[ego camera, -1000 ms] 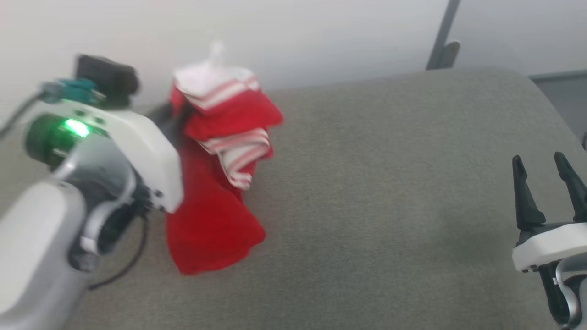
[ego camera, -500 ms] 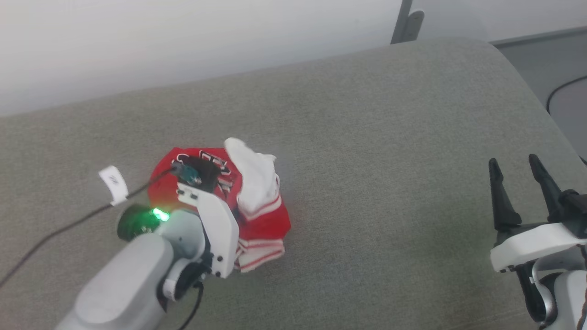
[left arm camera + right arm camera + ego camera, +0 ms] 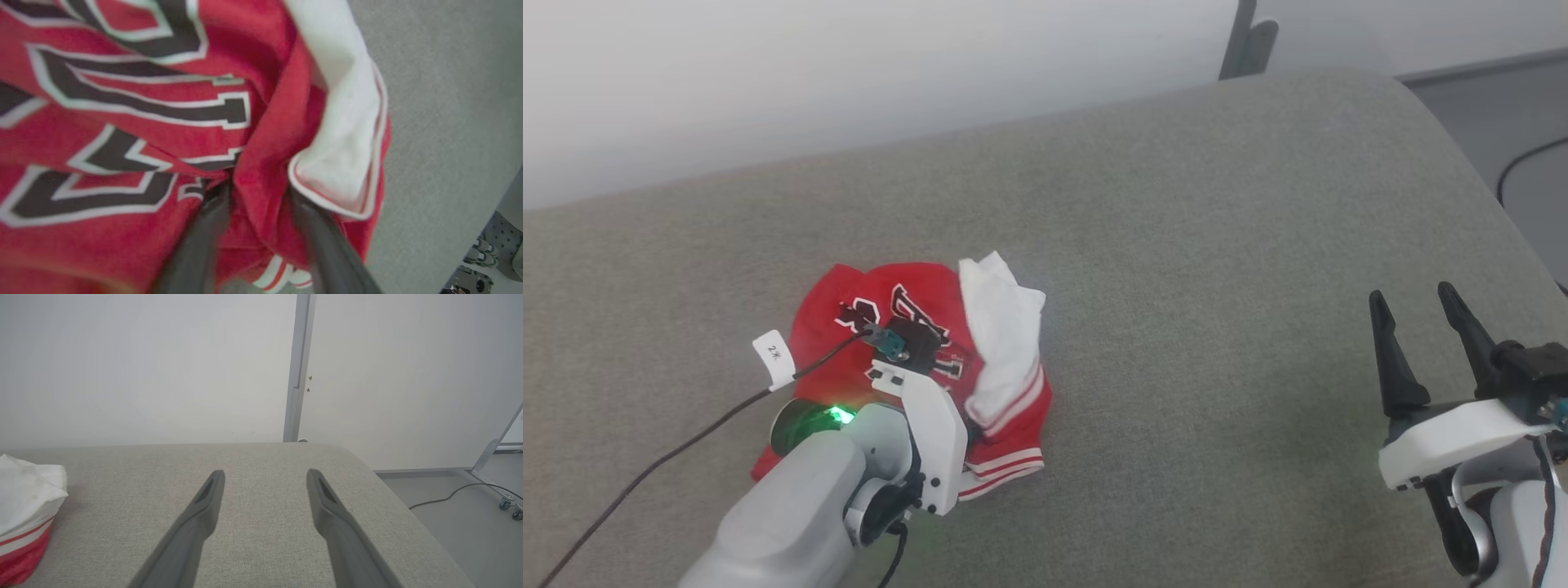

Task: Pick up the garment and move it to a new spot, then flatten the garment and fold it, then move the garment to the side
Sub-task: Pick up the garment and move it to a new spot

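A grey upholstered cushion spans the head view, backed by a white wall. The garment lies crumpled on the cushion's left half, with dark white-outlined lettering facing up and a white panel folded over its right edge. The head view hides the left gripper's fingers under its own wrist. The left wrist view shows the left gripper from close up: its dark fingers stand somewhat apart, their tips sunk in the cloth with a ridge of red fabric between them. Whether they are pinching that ridge cannot be told.

The right gripper hovers well apart at the cushion's right side, its fingers spread wide and empty. Its own camera looks along the cushion and catches just the garment's white and red corner at the far left. It also shows a grey post on the wall and a cable on the floor. A black cable with a white tag trails from the left wrist.

One second ago the garment hung in the air from the left gripper. Half a second ago it sat in a tighter heap. It now lies looser and wider, showing more lettering, and the left wrist has drawn back a little toward the robot.
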`<state>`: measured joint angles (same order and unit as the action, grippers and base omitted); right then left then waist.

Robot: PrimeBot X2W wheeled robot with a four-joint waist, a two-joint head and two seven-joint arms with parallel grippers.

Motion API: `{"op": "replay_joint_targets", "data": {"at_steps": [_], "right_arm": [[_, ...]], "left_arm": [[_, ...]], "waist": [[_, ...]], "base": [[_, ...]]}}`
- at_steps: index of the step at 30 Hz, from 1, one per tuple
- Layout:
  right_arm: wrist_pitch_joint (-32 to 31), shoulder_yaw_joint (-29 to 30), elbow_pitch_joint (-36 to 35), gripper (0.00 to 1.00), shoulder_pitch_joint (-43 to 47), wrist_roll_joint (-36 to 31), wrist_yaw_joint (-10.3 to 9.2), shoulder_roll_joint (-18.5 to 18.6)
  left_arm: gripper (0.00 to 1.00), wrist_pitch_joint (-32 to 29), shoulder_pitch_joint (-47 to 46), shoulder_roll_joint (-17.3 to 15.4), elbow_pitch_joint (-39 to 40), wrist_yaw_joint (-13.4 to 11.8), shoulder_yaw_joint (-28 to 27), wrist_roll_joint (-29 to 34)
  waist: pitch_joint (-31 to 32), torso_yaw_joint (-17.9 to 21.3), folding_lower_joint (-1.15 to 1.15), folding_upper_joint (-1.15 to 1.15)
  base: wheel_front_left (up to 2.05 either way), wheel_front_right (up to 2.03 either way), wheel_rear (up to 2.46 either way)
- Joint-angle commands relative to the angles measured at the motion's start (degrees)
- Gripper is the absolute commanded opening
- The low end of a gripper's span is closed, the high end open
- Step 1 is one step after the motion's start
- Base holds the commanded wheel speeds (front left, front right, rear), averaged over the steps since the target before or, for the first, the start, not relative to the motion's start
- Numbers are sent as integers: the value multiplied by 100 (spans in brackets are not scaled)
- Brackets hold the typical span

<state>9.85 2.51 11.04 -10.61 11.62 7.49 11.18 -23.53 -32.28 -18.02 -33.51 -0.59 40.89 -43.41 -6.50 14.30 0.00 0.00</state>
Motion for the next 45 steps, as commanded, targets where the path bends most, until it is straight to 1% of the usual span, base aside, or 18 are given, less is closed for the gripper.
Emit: {"op": "replay_joint_targets", "data": {"at_steps": [1, 6, 9, 14, 15, 18, 22, 27, 30, 34, 40, 45], "right_arm": [[36, -3, 16, 100, 38, 12, 1, 28], [-6, -43, 65, 100, 143, 38, 2, 78], [-7, -47, 98, 100, 216, 74, 1, 130], [30, -66, 93, 100, 316, 115, 1, 139], [36, -63, 93, 100, 359, 118, 2, 154], [62, -49, 104, 100, 406, 129, 2, 148], [108, -25, 152, 100, 461, 153, 1, 199], [177, 11, 212, 100, 562, 166, 2, 234], [207, 28, 237, 100, 608, 152, 2, 242], [252, 48, 255, 100, 670, 134, 2, 231], [294, 99, 254, 100, 741, 116, 1, 195], [287, 73, 257, 100, 768, 142, 2, 213]], "left_arm": [[100, 17, -2, -26, -102, 33, 13, -61], [100, 398, -16, -111, -39, 164, -172, -152], [100, 712, 65, -256, 175, 202, -311, -146], [100, 1245, 322, -654, 616, 122, -678, -238], [100, 1483, 451, -826, 814, 81, -825, -253], [100, 1848, 714, -1103, 1055, -13, -1092, -293], [100, 2342, 1148, -1390, 1321, -123, -1456, -451], [100, 2985, 1724, -1677, 1506, -158, -1867, -563], [100, 3306, 2055, -1802, 1554, -146, -2066, -645], [100, 3577, 2448, -1928, 1591, -76, -2297, -792], [100, 3693, 2842, -2009, 1634, -89, -2465, -859], [100, 3704, 2904, -1995, 1691, -120, -2490, -902]], "waist": [[82, -70, 0, 0], [377, -254, 0, 0], [547, -387, 0, 0], [739, -612, 0, 0], [799, -696, 0, 0], [876, -806, 0, 0], [963, -930, 0, 0], [1057, -1046, 0, 0], [1098, -1092, 0, 0], [1132, -1131, 0, 0], [1139, -1188, 0, 0], [1143, -1228, 0, 0]], "base": [[0, 0, 0], [0, 0, 0], [0, 0, 0], [0, 0, 0], [0, 0, 0], [0, 0, 0], [0, 0, 0], [0, 0, 0], [0, 0, 0], [0, 0, 0], [0, 0, 0], [0, 0, 0]]}}
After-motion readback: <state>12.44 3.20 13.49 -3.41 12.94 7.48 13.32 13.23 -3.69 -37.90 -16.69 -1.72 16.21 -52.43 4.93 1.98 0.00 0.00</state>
